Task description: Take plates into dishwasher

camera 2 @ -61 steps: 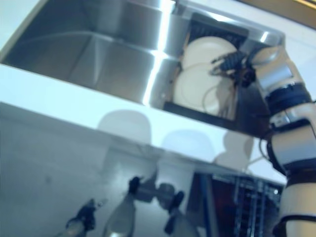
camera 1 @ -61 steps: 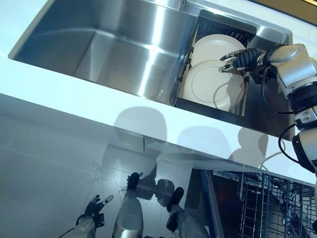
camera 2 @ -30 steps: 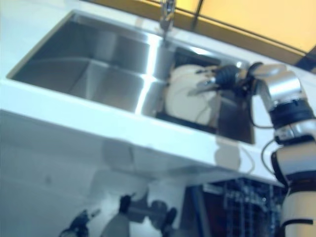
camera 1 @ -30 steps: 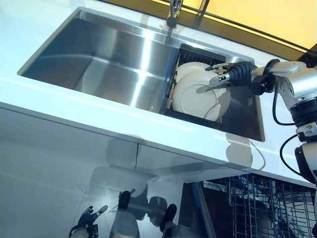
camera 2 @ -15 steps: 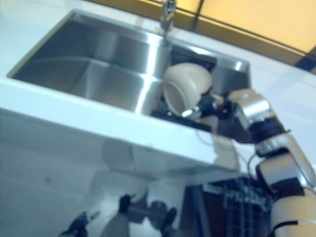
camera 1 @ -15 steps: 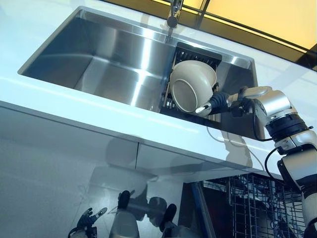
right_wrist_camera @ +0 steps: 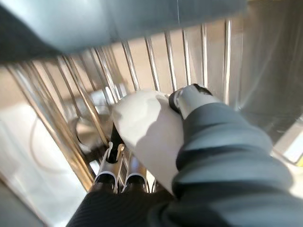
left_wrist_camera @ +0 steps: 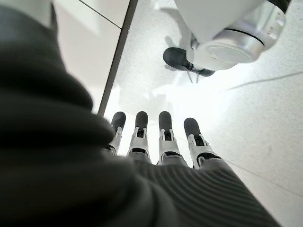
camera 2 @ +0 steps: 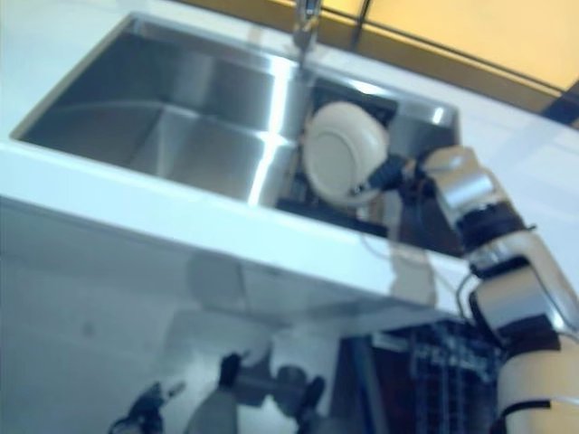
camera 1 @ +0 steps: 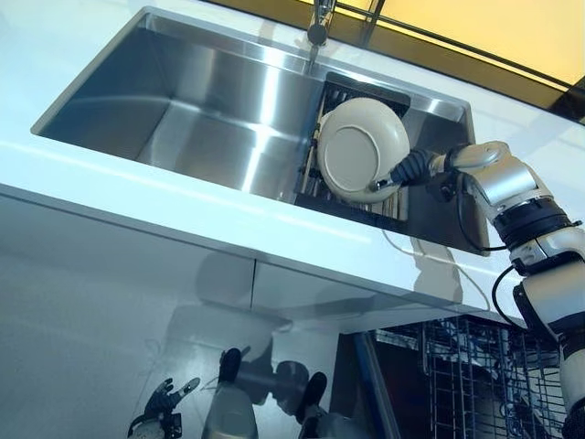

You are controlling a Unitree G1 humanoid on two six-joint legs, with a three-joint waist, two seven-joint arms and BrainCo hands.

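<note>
A white plate (camera 1: pixel 363 149) is held on edge in the dark wire rack (camera 1: pixel 355 196) in the right part of the steel sink (camera 1: pixel 183 101), its underside facing me. My right hand (camera 1: pixel 411 167) is shut on the plate's right rim. In the right wrist view the thumb (right_wrist_camera: pixel 189 97) lies on one face of the plate (right_wrist_camera: pixel 144 135) and the fingers (right_wrist_camera: pixel 116 177) curl under the other. What lies in the rack behind the plate is hidden. My left hand (camera 1: pixel 164 413) hangs low by the floor, its fingers (left_wrist_camera: pixel 165 132) straight and empty.
A tap (camera 1: pixel 320 23) stands behind the sink. The white counter (camera 1: pixel 137 183) runs along the sink's front. The open dishwasher's wire basket (camera 1: pixel 484 380) shows below the counter at the lower right. A cable's shadow (camera 1: pixel 439 261) lies on the counter near the right arm.
My right hand has closed on a plate in the rack. In the last half second the plate rose a little and turned its underside towards me.
</note>
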